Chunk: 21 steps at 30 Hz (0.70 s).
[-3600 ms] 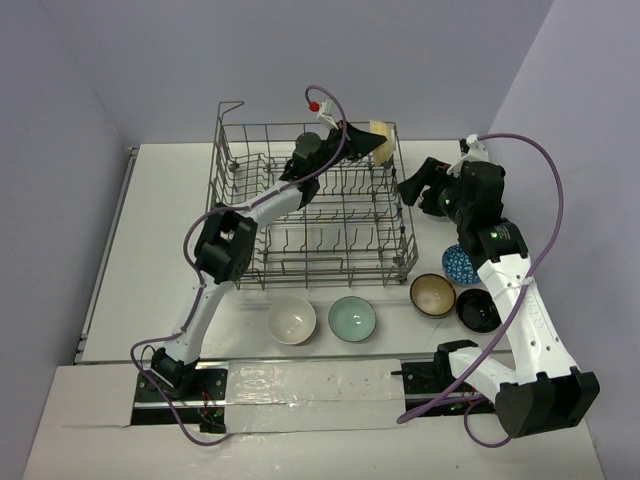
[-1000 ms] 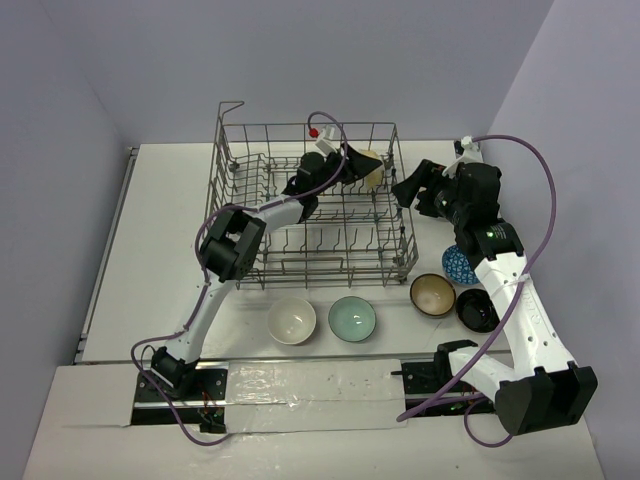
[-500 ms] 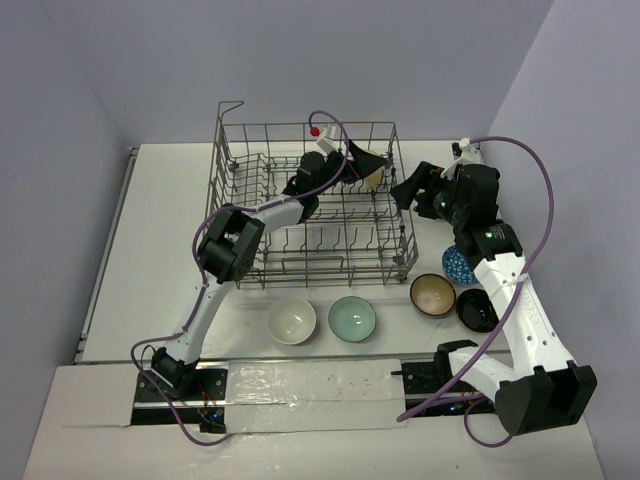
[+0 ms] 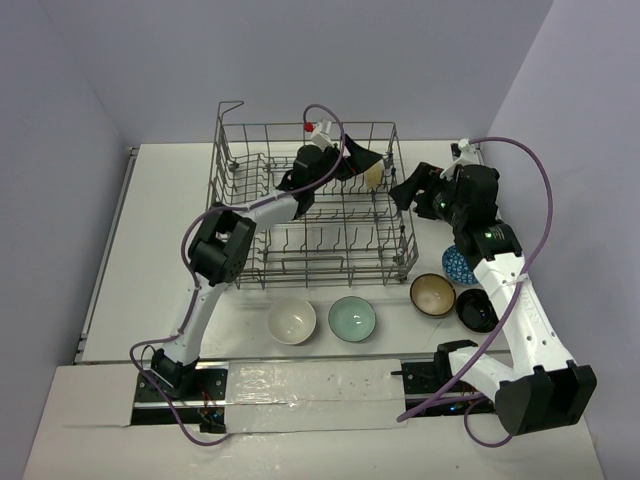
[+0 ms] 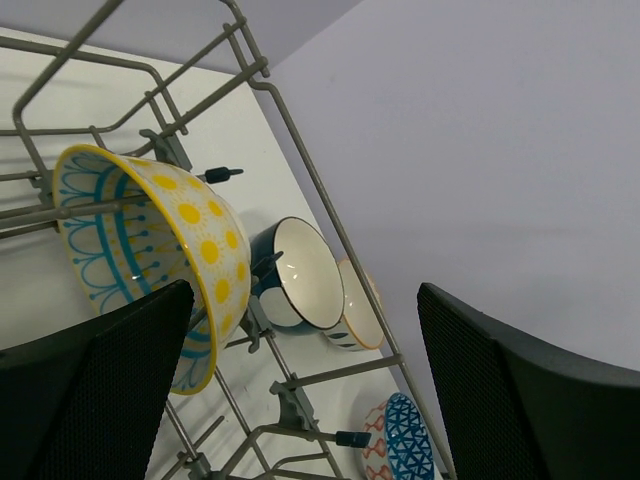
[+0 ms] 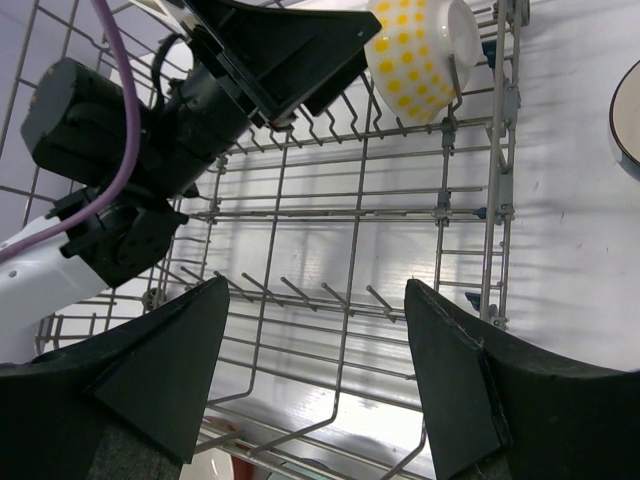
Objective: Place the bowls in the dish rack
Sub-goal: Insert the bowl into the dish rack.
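Pale lilac walls (image 4: 400,60) close in a white table (image 4: 150,220), and the dish rack (image 4: 300,125) fills the upper middle of the overhead view. My left gripper (image 4: 365,162) is reaching into the rack's upper right corner with its fingers spread wide and nothing between them. The yellow-spotted bowl (image 5: 150,235) sits at the left of my left wrist view, tipped on its side among the tines (image 5: 225,173), close beside my left finger. I cannot quite tell whether it is wedged firmly or only leaning on a wire.

My right gripper (image 6: 318,290) hovers over the right side of the rack, fingers apart and empty.

Five bowls wait on the table along the lower part of the overhead view: white (image 4: 291,322), pale green (image 4: 352,319), tan (image 4: 432,294), black (image 4: 478,310) and blue patterned (image 4: 456,264).

I judge the step in hand to be getting my left arm out of the rack. To do it well I would keep the fingers wide, draw back along their own line rather than sideways, so neither pad brushes the tipped bowl, and rise above the rack's top rim before swinging toward the next bowl. My right arm should hold off until that path is free.
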Each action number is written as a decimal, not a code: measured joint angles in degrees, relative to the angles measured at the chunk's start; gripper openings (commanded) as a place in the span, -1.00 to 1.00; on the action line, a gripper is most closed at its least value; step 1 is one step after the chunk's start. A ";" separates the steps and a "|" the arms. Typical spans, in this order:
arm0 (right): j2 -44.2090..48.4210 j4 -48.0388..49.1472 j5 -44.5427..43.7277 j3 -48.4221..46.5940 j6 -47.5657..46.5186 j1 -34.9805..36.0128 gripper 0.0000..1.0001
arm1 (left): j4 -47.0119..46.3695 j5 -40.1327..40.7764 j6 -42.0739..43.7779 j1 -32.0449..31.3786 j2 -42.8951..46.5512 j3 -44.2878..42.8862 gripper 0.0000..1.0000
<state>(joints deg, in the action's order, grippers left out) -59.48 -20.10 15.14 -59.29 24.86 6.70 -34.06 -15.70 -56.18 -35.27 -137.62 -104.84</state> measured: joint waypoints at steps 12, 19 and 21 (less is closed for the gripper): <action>0.76 -0.09 -0.26 0.83 -0.02 0.00 0.57 | 5.42 1.64 2.36 0.85 2.43 2.27 0.98; 1.44 -0.11 -1.62 0.83 -0.15 0.00 0.58 | 9.05 2.51 4.39 1.53 7.06 5.31 0.99; 1.51 -0.33 -2.95 0.83 -0.31 0.00 0.58 | 10.03 2.78 4.94 1.95 8.46 5.79 0.98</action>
<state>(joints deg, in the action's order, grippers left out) -57.98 -20.43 12.19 -58.46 24.56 6.70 -24.03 -12.93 -51.24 -33.32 -129.16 -99.04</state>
